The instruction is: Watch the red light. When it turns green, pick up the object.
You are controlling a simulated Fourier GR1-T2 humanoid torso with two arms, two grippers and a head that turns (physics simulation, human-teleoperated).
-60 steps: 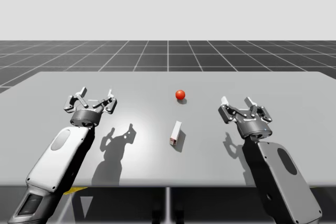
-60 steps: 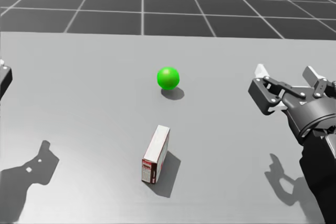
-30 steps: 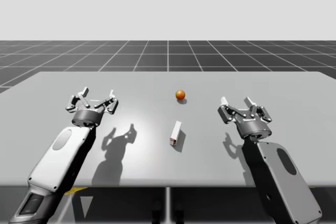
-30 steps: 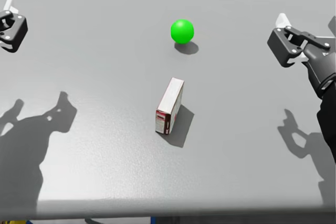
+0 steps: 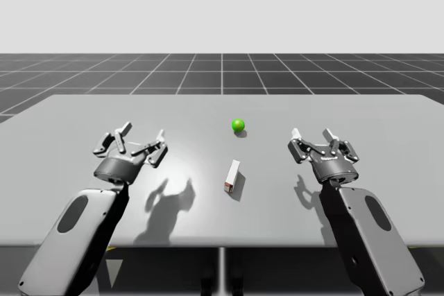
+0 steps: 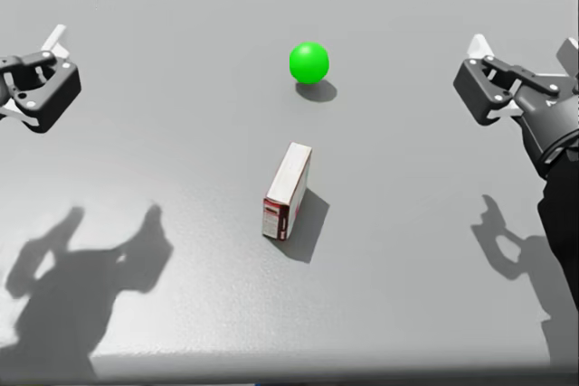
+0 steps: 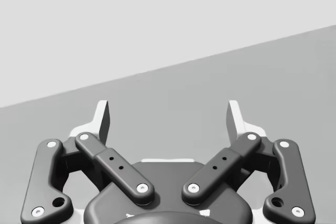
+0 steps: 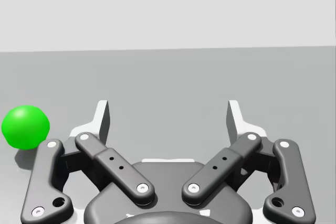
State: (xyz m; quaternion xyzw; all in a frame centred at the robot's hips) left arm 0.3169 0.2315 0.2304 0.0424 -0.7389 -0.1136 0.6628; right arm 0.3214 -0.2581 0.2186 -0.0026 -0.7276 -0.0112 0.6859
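Grey surface (image 5: 388,123) lies under both your arms. Nearest you, the narrow white-and-red box (image 6: 288,190) stands on a long thin edge with its short red-printed end toward you. It sits between your two sets of fingers and well apart from both.

The left fingers (image 5: 141,145) hover above the surface, spread wide with nothing between them. The right fingers (image 5: 313,142) hover likewise, spread wide and holding nothing.

Past the box sits the light (image 6: 309,61), a small ball showing green. It touches neither the box nor any finger. In the right wrist view it rests on the surface just beside the right fingers, on the side that faces your left arm.

Beyond the surface's far edge runs a dark gridded floor (image 5: 222,71).
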